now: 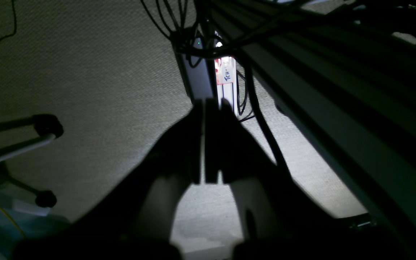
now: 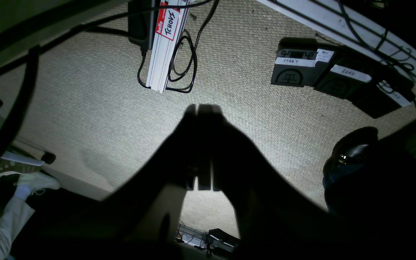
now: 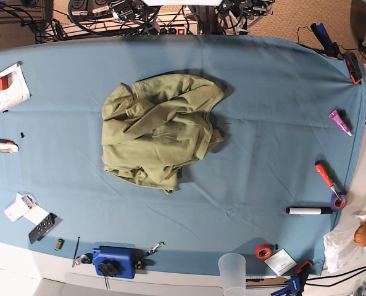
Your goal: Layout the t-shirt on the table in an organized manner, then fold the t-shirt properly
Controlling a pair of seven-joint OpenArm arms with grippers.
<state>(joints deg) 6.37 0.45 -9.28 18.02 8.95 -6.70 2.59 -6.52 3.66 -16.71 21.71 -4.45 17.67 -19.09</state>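
Crumpled t-shirt (image 3: 160, 128) on table (image 3: 269, 123); both tools (image 1: 208, 104) (image 2: 204, 108) pressed together, should spread, then grasp opposite hems.

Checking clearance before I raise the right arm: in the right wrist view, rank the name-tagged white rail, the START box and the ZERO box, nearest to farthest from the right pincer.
1. white rail: just ahead of the shut right pincer, slightly to picture-left.
2. START box: ahead, to picture-right.
3. ZERO box: farther picture-right, next to it.
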